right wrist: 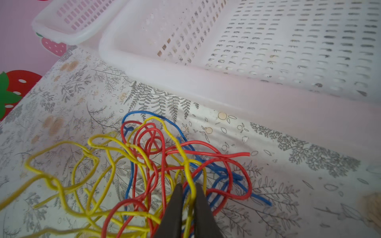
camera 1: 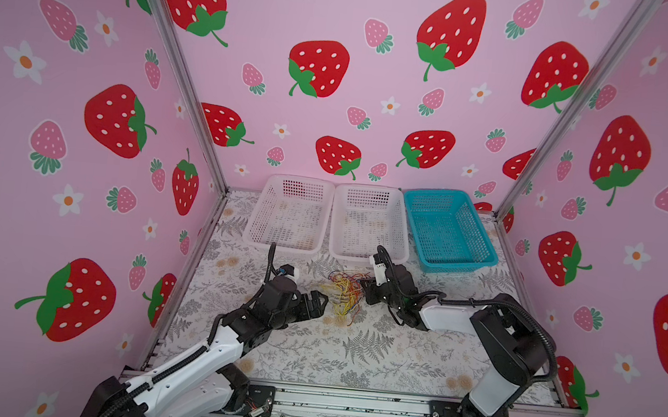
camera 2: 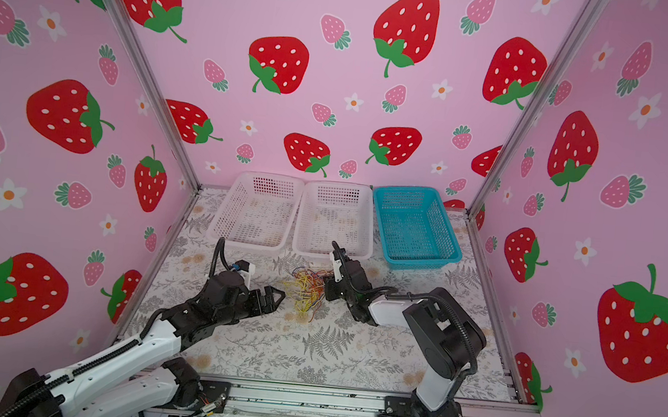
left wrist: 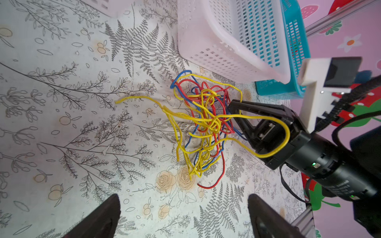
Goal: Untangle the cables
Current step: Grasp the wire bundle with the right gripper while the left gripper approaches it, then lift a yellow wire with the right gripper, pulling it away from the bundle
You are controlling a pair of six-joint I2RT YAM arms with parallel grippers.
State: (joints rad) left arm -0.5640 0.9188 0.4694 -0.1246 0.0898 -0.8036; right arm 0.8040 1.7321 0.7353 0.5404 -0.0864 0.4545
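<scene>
Being pinched by the right gripper (right wrist: 188, 186) is one yellow cable (right wrist: 186, 167); slow pull advised, left gripper (left wrist: 183, 197) jaws wide apart

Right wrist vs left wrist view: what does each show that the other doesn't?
Right wrist only: the right end effector close up, tips shut on a yellow cable. Left wrist only: the open left end effector, the blue basket, and a yellow loop draped over the body of the right end effector. Both: the cables tangled, the white basket, and the floral table cover.
</scene>
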